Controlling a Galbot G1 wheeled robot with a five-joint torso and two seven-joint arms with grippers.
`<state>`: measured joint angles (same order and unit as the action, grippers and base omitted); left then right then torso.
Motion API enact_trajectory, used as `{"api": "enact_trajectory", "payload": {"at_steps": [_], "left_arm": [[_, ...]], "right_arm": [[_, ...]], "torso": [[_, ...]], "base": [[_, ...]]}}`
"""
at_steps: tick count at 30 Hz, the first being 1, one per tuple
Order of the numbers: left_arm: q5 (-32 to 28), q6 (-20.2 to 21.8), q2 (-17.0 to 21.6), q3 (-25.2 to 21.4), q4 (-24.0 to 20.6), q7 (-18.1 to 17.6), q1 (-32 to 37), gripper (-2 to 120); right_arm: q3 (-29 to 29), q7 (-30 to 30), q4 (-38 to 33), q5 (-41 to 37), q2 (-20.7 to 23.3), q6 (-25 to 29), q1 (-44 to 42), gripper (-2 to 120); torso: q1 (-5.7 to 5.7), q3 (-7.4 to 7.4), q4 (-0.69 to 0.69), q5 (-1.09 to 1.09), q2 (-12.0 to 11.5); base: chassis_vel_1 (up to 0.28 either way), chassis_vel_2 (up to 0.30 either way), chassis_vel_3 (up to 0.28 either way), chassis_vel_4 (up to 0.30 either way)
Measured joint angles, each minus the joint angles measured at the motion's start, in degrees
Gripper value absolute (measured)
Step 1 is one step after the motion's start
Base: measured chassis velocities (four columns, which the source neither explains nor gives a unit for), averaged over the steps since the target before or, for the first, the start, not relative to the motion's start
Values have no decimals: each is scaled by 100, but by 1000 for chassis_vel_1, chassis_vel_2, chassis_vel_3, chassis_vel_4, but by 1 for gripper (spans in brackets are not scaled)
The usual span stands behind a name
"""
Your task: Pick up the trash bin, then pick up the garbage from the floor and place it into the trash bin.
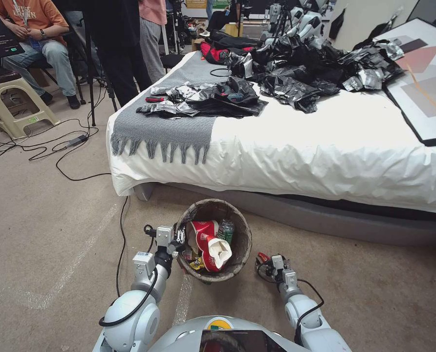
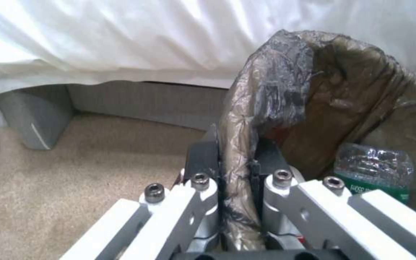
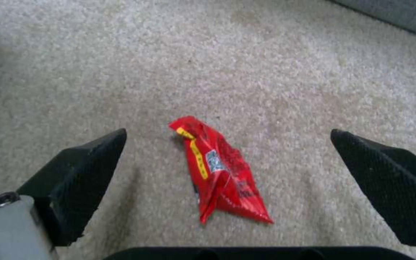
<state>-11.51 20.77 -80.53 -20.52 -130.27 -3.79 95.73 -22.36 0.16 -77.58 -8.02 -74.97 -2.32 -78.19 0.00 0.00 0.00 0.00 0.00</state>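
Left tool [image 2: 237, 173]: clamped on the rim of the trash bin [image 1: 241, 254], one black finger [image 2: 202, 159] outside the wall, the other inside; brown liner pinched between them
Right tool [image 3: 227, 180]: spread wide, low over the carpet just beside the trash bin on the robot's right, one finger on each side of the red wrapper [image 3: 217, 169], touching neither edge of it
Red wrapper: small, crumpled, yellow stripe along one side; flat on the carpet [image 1: 56, 234], close by the trash bin wall; shows in the head view [image 1: 263, 256] at the right tool's tip
Trash bin: round, brown bag liner folded over the rim; at the foot of the bed [image 1: 325, 146], in front of the robot, between its two arms; whether it rests on the carpet cannot be told
Contents of trash bin: red-and-white paper cups [image 1: 209, 244] lying tilted; green bottle [image 1: 226, 230] upright against the wall on the bed side; yellow wrapper [image 1: 196, 264] low beside the cups
Bed: white sheet, grey fringed throw [image 1: 179, 112] across one end, black and silver plastic sheets [image 1: 301, 68] heaped on top, behind the trash bin
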Motion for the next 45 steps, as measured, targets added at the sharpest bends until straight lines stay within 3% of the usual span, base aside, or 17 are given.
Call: {"api": "enact_trajectory", "payload": {"at_steps": [18, 38, 40, 41, 45], "left_arm": [[-7, -5, -10, -30, 16, -1, 0, 6], [-9, -9, -10, -30, 18, -4, 8, 6], [-9, -9, -9, -29, 16, -4, 8, 6], [-8, -9, -11, -26, 12, -5, 9, 6], [-7, -9, -12, -20, 8, -5, 9, 6]], "right_arm": [[25, 4, 523, 87, -94, 183, 188, 92], [8, -81, 921, 175, -135, 411, 291, 18], [2, -81, 924, 175, -131, 412, 291, 16], [-11, -79, 931, 176, -124, 415, 290, 6], [-16, -77, 938, 176, -121, 429, 287, 0]], "torso": [[0, 0, 0, 0, 0], [0, 0, 3, 3, 0], [0, 0, 2, 3, 0], [0, 0, 1, 0, 0], [0, 0, 0, 0, 0]], "base": [[0, 0, 0, 0], [0, 0, 0, 0], [0, 0, 0, 0], [0, 0, 0, 0], [0, 0, 0, 0]]}}
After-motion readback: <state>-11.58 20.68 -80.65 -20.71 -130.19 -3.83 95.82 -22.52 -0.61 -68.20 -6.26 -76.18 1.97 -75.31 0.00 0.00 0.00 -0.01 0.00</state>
